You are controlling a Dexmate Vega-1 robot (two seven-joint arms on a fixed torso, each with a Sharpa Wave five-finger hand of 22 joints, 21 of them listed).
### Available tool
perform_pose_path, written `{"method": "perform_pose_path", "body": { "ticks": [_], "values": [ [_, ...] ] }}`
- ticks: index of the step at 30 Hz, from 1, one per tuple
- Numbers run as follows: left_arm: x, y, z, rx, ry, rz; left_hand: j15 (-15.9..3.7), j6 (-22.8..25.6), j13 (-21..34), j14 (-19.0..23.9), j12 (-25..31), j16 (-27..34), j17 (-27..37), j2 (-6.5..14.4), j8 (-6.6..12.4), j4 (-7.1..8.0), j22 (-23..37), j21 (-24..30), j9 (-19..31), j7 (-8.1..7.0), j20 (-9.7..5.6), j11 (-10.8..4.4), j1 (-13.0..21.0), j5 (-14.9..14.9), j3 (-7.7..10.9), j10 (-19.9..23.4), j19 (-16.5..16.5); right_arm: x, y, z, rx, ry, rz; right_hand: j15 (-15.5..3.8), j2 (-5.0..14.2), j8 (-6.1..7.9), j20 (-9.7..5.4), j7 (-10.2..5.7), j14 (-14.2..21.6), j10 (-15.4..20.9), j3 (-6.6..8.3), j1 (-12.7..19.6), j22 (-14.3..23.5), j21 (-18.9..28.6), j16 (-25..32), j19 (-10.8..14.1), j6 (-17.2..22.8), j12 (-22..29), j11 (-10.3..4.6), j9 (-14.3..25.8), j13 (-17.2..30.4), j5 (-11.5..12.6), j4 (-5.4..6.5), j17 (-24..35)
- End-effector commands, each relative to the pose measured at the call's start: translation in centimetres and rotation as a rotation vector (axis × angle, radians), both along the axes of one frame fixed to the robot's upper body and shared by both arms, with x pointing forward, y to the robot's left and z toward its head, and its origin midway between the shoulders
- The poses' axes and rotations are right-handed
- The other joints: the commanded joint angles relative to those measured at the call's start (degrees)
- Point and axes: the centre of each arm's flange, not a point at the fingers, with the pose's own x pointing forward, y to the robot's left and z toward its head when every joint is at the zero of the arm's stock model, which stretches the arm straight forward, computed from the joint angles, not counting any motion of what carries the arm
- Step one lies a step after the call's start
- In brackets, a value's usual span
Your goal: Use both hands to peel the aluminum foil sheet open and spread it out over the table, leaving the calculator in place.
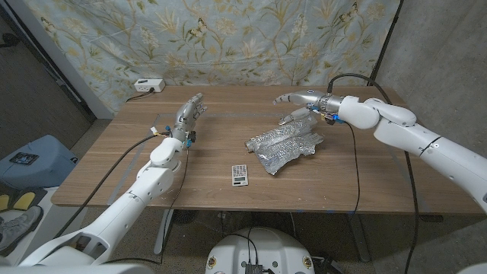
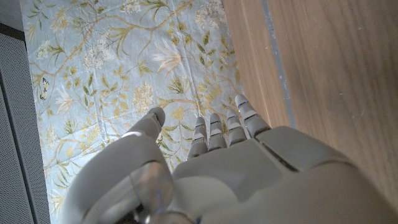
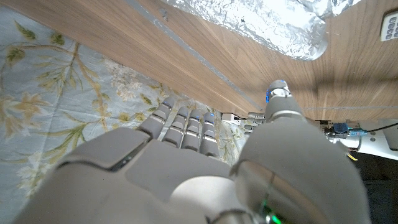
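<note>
The crumpled, still partly folded silver aluminum foil sheet (image 1: 285, 145) lies on the brown wooden counter (image 1: 114, 171) a little to the robot's right of the middle, its long axis running slantwise from the near-left end toward the far-right end. Just in front of its near-left end, close but apart from it, sits the small white rectangular calculator (image 1: 240, 174) with its dark display. The right hand (image 1: 300, 101) hovers over the far-right end of the foil, palm turned down, its fingers (image 1: 285, 98) loosely extended toward the robot's left and holding nothing; whether any fingertip touches the foil cannot be told from the head view, and the right wrist view shows the foil (image 3: 273, 25) beyond the hand (image 3: 205, 168), not in it. The left hand (image 1: 188, 116) is raised well off to the left, over bare wood, fingers (image 1: 198, 104) straight and slightly apart, also holding nothing; the left wrist view looks past them (image 2: 227, 127) at the flowered cloth backdrop (image 2: 112, 68). So the right hand is much the nearer and is placed to take the far-right end, while the left hand would have to travel across toward the near-left end, the one beside the calculator. Opening probably means pulling across the long axis, and the care needed is on the left side, where a sweep could nudge the calculator.
</note>
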Motion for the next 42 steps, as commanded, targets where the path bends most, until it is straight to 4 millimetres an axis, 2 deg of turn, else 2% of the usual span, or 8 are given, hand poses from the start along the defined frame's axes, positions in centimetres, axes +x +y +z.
{"method": "perform_pose_path", "body": {
  "ticks": [1, 9, 12, 17, 24, 34, 42],
  "values": [
    [0.1, 0.0, -0.2, -0.01, 0.014, 0.002, 0.19, 0.75, 0.13, 0.48, 0.22, 0.3, 0.1, 0.03, 0.34, -0.17, 0.2, 0.04, 0.22, -0.12, 0.12, 0.15, 0.4, 0.39, 0.52, 0.49, 0.49, 0.6, 0.5, 0.1, -0.125, -0.048, -0.021, -2.33, -0.84, 0.35, 0.1, -0.39, 1.81, 0.55, 0.36, 0.87, 0.14, 0.33, 0.6, -0.54, 0.34, 0.65, -0.31, 0.12, 0.16, 0.9, -0.2, 0.12],
    [0.2, 0.2, 0.0, -0.004, 0.022, 0.001, 0.11, 0.88, 0.09, 0.77, 0.26, 0.37, 0.11, 0.03, 0.36, -0.16, 0.2, 0.1, 0.22, -0.17, 0.12, 0.26, 0.39, 0.45, 0.64, 0.61, 0.76, 1.3, 0.8, -0.2, -0.195, -0.072, -0.038, -3.54, -1.46, 0.8, -0.27, -1.07, 4.35, 2.25, 0.66, 2.16, 0.1, 0.8, 1.24, -0.61, 1.77, 1.16, -0.75, 0.18, 0.25, 1.56, -0.21, 0.08],
    [0.2, 0.4, 0.0, -0.003, 0.021, 0.004, 0.18, 0.95, 0.06, 0.81, 0.27, 0.36, 0.11, 0.03, 0.37, -0.17, 0.2, 0.1, 0.22, -0.18, 0.15, 0.24, 0.4, 0.48, 0.7, 0.64, 0.82, 1.7, 0.7, -0.2, -0.197, -0.074, -0.044, -3.9, -1.87, 1.32, -0.7, -1.6, 5.7, 3.95, 0.68, 2.35, 0.09, 1.05, 1.52, -0.31, 3.47, 1.63, -2.23, 0.22, 0.33, 1.9, 0.08, 0.13],
    [0.2, 0.6, 0.1, -0.004, 0.022, 0.006, 0.13, 1.08, 0.03, 0.93, 0.3, 0.38, 0.14, 0.04, 0.39, -0.11, 0.2, 0.09, 0.22, -0.08, 0.14, 0.1, 0.35, 0.5, 0.77, 0.72, 0.89, 2.2, 0.5, -0.2, -0.209, -0.069, -0.05, -4.55, -2.19, 2.05, -1.56, -2.41, 7.25, 5.86, 0.77, 2.56, 0.09, 1.41, 1.81, 0.55, 6.08, 2.08, -2.87, 0.23, 0.38, 2.3, 0.3, 0.17],
    [0.2, 0.7, 0.0, -0.003, 0.031, 0.005, 0.13, 1.19, -0.02, 1.15, 0.34, 0.42, 0.17, 0.07, 0.39, -0.04, 0.21, 0.16, 0.23, -0.01, 0.17, 0.12, 0.29, 0.54, 0.87, 0.87, 1.22, 2.6, 0.5, -0.5, -0.25, -0.078, -0.054, -5.37, -2.25, 2.19, -2.18, -2.85, 8.71, 7.2, 0.95, 2.77, 0.09, 1.55, 2.16, 1.12, 7.12, 2.33, -3.12, 0.23, 0.42, 2.65, 0.43, 0.28],
    [0.1, 0.9, -0.2, -0.006, 0.038, 0.012, 0.14, 1.21, -0.08, 1.2, 0.33, 0.38, 0.18, 0.05, 0.34, 0.01, 0.21, 0.13, 0.23, -0.04, 0.21, 0.23, 0.23, 0.57, 0.98, 0.88, 1.32, 3.1, 0.6, -1.4, -0.295, -0.039, -0.084, -5.88, -2.14, 2.16, -2.25, -3.2, 9.76, 7.71, 1.15, 2.9, 0.08, 1.55, 2.48, 1.34, 7.52, 2.36, -3.22, 0.25, 0.49, 2.89, 0.55, 0.43],
    [0.1, 0.8, -0.4, -0.01, 0.042, 0.016, 0.18, 0.81, -0.12, 1.25, 0.32, 0.35, 0.18, 0.07, 0.15, 0.0, 0.22, 0.1, 0.23, -0.01, 0.23, 0.22, 0.25, 0.6, 1.07, 0.87, 1.38, 3.6, 0.7, -1.8, -0.312, -0.013, -0.097, -6.73, -2.11, 2.17, -2.07, -3.57, 12.34, 8.88, 1.39, 3.02, 0.07, 1.6, 3.28, 1.81, 8.33, 2.5, -3.58, 0.28, 0.57, 3.2, 0.69, 0.59]
  ]
}}
